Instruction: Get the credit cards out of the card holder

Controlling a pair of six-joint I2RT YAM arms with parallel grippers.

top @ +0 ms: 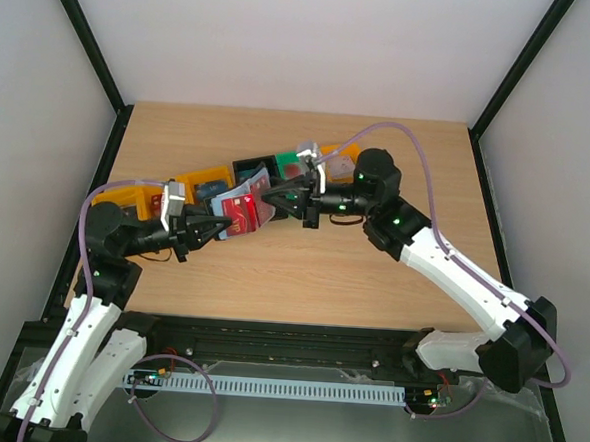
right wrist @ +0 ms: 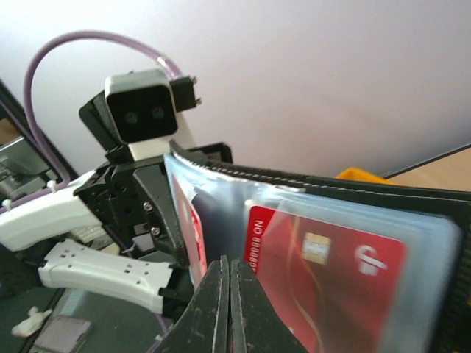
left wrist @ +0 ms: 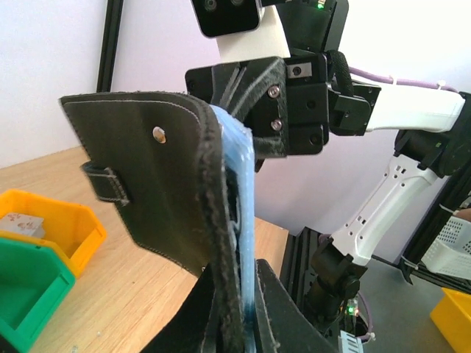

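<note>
The card holder, black with clear blue-grey pockets, hangs open in the air between both arms. My left gripper is shut on its lower edge; the left wrist view shows the black flap and blue pockets clamped between my fingers. A red credit card with pale markings sits inside a clear pocket, and a second red card shows in the facing pocket. My right gripper is shut, its tips against the pocket fold just left of the red card. I see nothing between its jaws.
A row of bins stands behind the holder: yellow, yellow, black, green and orange. The left wrist view shows a yellow bin and a green bin on the wooden table.
</note>
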